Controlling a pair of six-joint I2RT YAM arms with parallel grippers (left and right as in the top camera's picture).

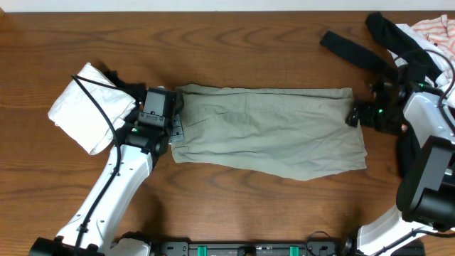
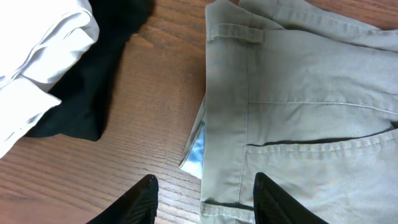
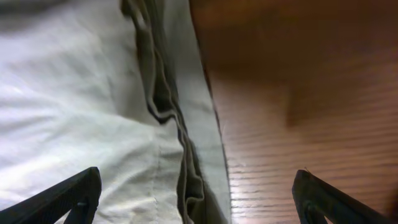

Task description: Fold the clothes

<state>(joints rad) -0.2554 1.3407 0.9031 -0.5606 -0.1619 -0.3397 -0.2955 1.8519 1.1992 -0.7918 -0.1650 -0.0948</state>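
The wooden table [image 1: 234,213] fills the frame. The pale green shorts [image 1: 270,131] lie flat across its centre, waistband to the left. A white folded bundle [image 1: 82,107] sits at middle left. The left gripper [image 2: 205,202] hangs parted over the waistband edge. The right gripper [image 3: 196,199] is spread wide over the hem at right.

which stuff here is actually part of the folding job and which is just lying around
Part of the job:
- sage green shorts, laid out between the arms
- left claw, open over the waistband end
- right claw, open over the leg-hem end

Just lying about:
- white folded cloth bundle
- black garment
- pink-and-white striped garment
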